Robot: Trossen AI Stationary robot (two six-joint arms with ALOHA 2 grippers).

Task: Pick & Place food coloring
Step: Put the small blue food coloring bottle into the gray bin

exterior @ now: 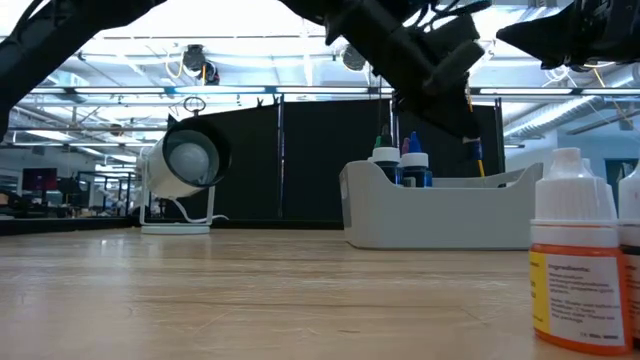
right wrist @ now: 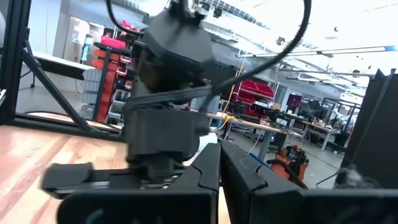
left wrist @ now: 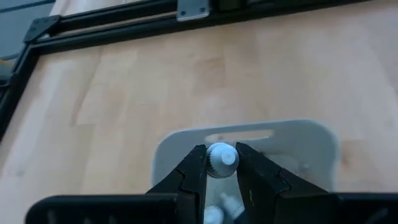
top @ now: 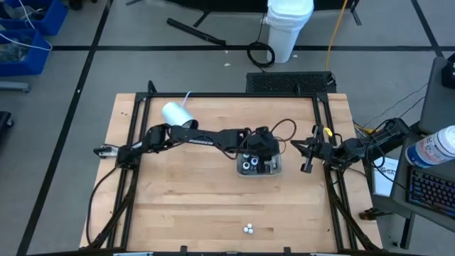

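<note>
High view puts our left gripper (top: 257,153) right of frame centre, hanging over the grey tray (top: 277,171), with its arm stretched across the wooden table (top: 185,199) from the left side. Our left wrist view shows the fingers (left wrist: 193,171) pinched onto the white cap of one food coloring bottle (left wrist: 221,158), held above the tray (left wrist: 298,140), and more white caps show lower down between the fingers. From above we count a few bottles in the tray (top: 250,165), seen as small white caps on dark bodies. Three loose bottles (top: 248,229) lie close together near the bottom edge of the frame, well apart from the tray. In the low view an orange-bodied bottle (exterior: 573,260) with a white cap stands large at the right edge, and beside it a second bottle is cut off by the frame. Farther back the tray (exterior: 440,215) sits right of centre with blue and green bottles (exterior: 405,165) rising above its rim, and the left arm comes down over it from the top of the frame. A white cylinder (top: 176,114) lies on its side at the upper left of the table. Our right gripper (top: 307,158) waits to the right of the tray, clear of it, and the right wrist view shows its fingers (right wrist: 205,180) pressed together with nothing between them.
</note>
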